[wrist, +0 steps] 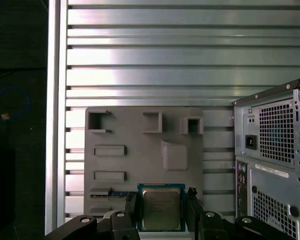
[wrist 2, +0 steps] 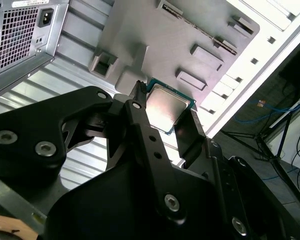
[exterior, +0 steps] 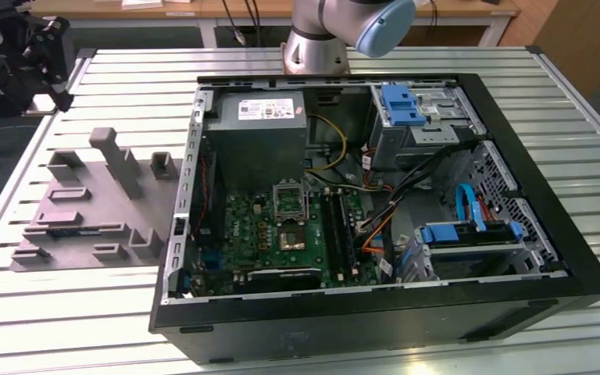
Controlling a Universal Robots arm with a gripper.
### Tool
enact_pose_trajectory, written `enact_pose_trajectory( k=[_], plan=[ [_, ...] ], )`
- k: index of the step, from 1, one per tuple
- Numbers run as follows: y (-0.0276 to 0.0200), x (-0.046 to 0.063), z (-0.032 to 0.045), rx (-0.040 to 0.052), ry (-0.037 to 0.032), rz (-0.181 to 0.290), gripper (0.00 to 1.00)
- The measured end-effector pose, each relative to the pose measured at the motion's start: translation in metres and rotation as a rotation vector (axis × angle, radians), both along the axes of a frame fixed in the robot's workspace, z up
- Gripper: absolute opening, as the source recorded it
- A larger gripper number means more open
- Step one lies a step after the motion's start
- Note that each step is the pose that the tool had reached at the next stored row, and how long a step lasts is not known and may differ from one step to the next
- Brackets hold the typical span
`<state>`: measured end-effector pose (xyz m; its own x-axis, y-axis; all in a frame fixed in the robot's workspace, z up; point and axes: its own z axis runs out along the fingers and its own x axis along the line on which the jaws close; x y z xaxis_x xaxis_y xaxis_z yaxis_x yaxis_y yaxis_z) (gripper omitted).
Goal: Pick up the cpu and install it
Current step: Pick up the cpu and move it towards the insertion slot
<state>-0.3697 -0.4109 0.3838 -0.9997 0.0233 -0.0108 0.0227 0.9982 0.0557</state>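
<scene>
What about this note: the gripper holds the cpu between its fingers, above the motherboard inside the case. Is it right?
Not quite: the place is wrong. In the first wrist view the gripper holds the cpu between its fingers above the grey tray on the slatted table, beside the case, not above the motherboard inside it.

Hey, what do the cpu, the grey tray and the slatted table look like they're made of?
The cpu: a metal lid, silvery with a soft brushed sheen, on a thin green board rim. The tray: probably plastic, since it is a matte, uniform grey with moulded blocks. The table: likely aluminium, as its pale slats catch bright glare.
</scene>
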Motion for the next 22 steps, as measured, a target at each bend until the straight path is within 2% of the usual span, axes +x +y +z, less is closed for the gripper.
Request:
enact_pose_trajectory(
  k=[22],
  plan=[
    [0.0,0.0073,0.0,0.0,0.0,0.0,0.47]
  ],
)
